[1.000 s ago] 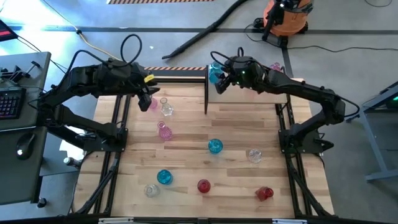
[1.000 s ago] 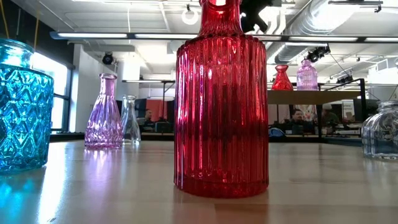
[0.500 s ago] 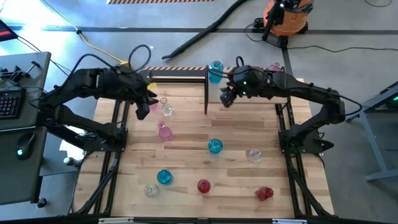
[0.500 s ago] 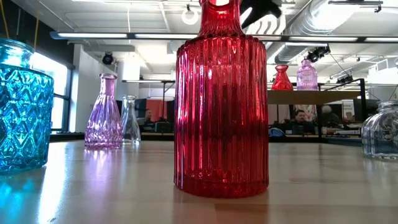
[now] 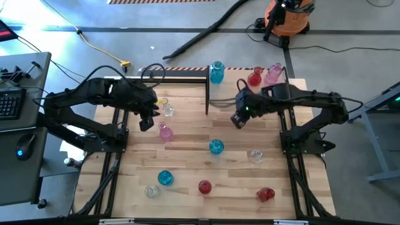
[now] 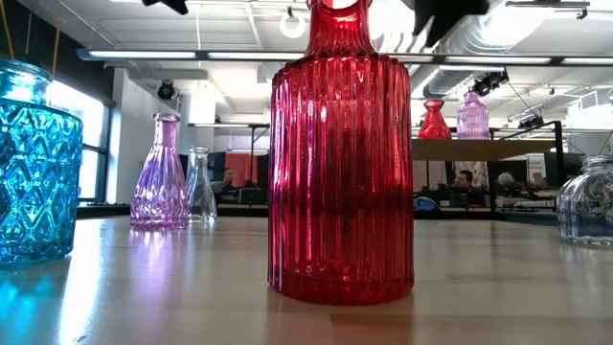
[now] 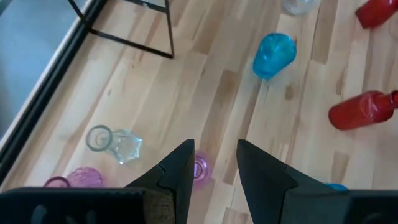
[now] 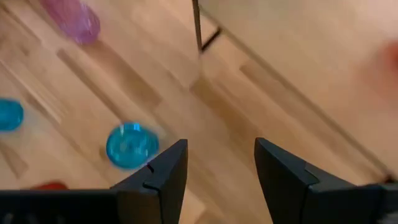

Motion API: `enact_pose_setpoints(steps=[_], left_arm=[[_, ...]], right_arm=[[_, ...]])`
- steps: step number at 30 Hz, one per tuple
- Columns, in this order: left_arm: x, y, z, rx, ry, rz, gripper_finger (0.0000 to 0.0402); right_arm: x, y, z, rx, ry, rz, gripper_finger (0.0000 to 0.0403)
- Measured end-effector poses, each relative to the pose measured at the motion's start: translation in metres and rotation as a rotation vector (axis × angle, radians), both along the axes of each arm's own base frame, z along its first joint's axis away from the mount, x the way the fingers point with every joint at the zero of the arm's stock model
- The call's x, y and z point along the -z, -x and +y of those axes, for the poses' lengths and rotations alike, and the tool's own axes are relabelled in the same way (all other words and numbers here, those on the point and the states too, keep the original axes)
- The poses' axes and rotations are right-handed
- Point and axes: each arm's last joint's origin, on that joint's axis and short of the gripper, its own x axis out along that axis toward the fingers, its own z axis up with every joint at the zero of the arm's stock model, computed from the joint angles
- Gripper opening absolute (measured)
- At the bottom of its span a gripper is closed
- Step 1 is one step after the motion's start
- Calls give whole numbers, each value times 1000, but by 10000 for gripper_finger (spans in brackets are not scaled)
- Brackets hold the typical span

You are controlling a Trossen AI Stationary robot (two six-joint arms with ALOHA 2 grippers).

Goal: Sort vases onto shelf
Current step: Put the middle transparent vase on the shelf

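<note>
Eleven vases are counted from above: three on the shelf [image 5: 225,91] and eight on the bench [image 5: 187,156].

On the shelf at the far side of the bench stand one blue vase [image 5: 217,72], one red vase [image 5: 254,78] and one pink vase [image 5: 273,74].

On the bench are:
- three clear: one [image 5: 167,110] near the left jaws, one [image 5: 255,155] on the right, one [image 5: 152,191] at the near edge
- two blue [image 5: 216,147] [image 5: 165,178]
- two red [image 5: 204,186] [image 5: 265,194]
- one pink [image 5: 165,132]

All are small and translucent.

The low view adds surface detail. The nearest red one [image 6: 340,153] is ribbed top to bottom, and the blue one [image 6: 34,163] beside it has a diamond pattern. It also shows the shelf's red and pink pair standing upright on the board.

The left gripper [image 5: 147,119] hangs over the bench just beside the bench's pink vase. Its jaws stand slightly parted with nothing gripped. The left wrist view shows a pink vase mouth [image 7: 200,168] below the gap. It also shows a second pink shape [image 7: 68,177] by the clear vase, which the high view does not show.

The right gripper [image 5: 239,119] hangs over bare bench in front of the shelf. Its jaws are parted and empty.
</note>
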Motion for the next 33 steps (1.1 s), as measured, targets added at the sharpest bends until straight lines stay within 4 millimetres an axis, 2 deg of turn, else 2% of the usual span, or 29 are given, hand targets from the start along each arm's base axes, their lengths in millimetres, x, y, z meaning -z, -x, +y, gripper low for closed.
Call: enact_pose_setpoints(steps=[7, 12, 29, 33], left_arm=[[16, -3, -5, 17, 9, 58, 113], [19, -4, -5, 5, 17, 61, 113], [17, -7, -5, 6, 15, 20, 113], [17, -7, -5, 6, 15, 20, 113]], right_arm=[[5, 19, 33, 77, -57, 123, 165], [5, 22, 53, 73, -80, 100, 165], [6, 35, 97, 171, -210, 67, 165], [21, 38, 100, 183, -176, 104, 165]])
